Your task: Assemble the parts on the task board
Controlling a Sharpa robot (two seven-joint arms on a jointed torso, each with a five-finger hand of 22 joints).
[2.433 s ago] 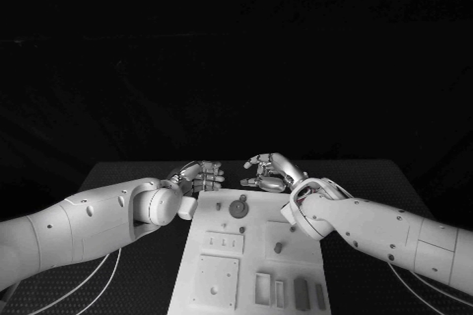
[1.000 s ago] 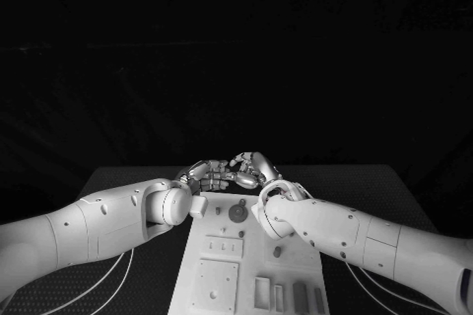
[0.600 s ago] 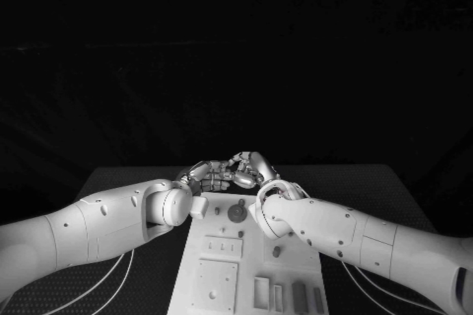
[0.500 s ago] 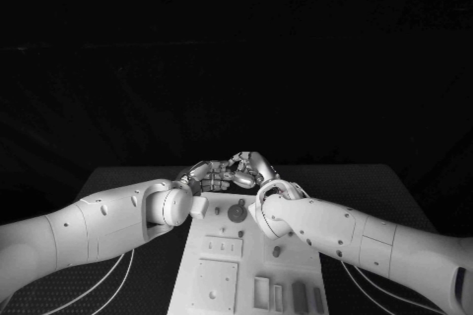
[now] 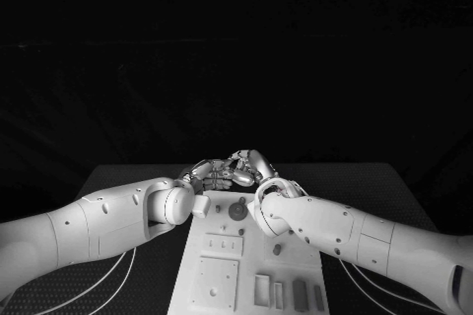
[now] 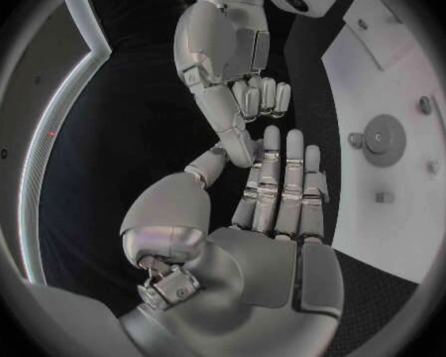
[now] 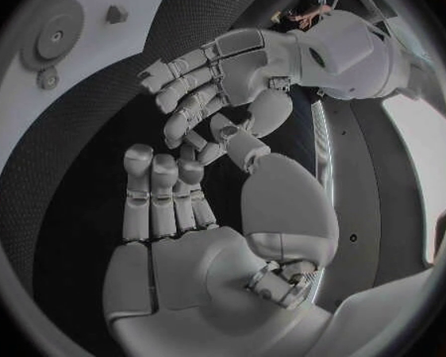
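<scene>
Both hands meet just past the far end of the white task board. My left hand and right hand face each other over the black table, fingertips close together. In the left wrist view my left hand has its fingers stretched out and its thumb reaches the thumb of the right hand. The right wrist view gives the same meeting: right hand with bent fingers, left hand opposite. I see a small part between them. A dark round part sits in the board's far end.
Rectangular trays and long dark bars lie at the board's near right. Recessed square plates lie along its left side. Both forearms come in from the sides at the board's far half. Cables trail over the table at either side.
The right arm has swung left and both hands have come together beyond the board's far end. Over the last half second they have hardly moved.
</scene>
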